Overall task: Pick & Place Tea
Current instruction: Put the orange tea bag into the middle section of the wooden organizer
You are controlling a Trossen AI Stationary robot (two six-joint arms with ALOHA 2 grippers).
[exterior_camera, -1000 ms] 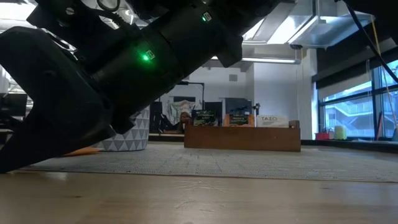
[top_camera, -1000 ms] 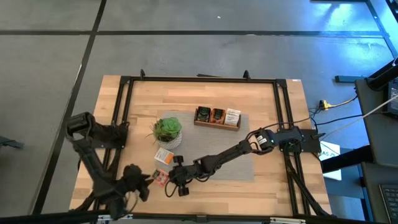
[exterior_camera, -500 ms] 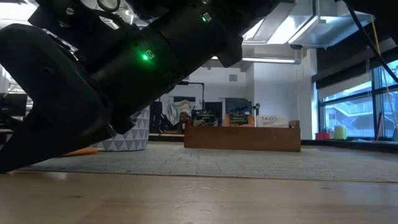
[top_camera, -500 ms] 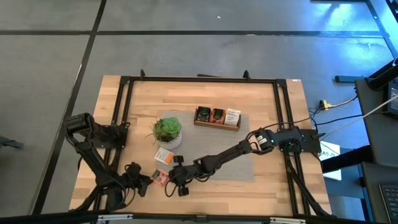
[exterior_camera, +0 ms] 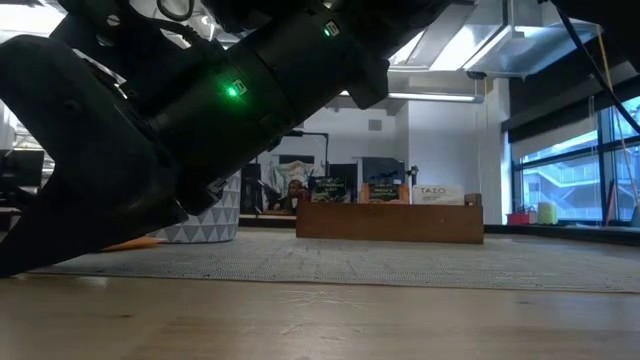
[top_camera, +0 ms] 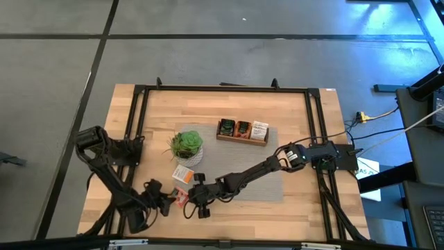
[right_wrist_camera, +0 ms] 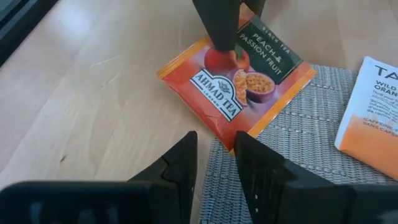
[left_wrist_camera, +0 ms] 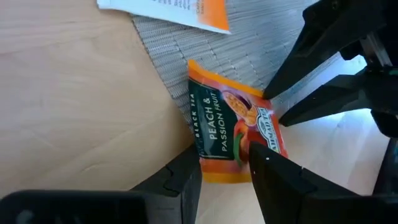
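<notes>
Orange tea sachet [left_wrist_camera: 231, 134]: lies half on the grey mat [right_wrist_camera: 323, 130], half on bare table [right_wrist_camera: 81, 93]. Wrist views alone show its label. Left gripper [left_wrist_camera: 225, 163] pinches its edge; right gripper [right_wrist_camera: 216, 152] stands apart, fingers slightly spread. White sachet [right_wrist_camera: 370, 102] near.

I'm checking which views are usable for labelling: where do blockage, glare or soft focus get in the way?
Low view: a dark arm fills the upper left, blocking the sachet; bright ceiling lights wash out behind. Left wrist view: the orange sachet is sharp, the near left gripper soft. Right wrist view: print readable, the right gripper blurred.
</notes>
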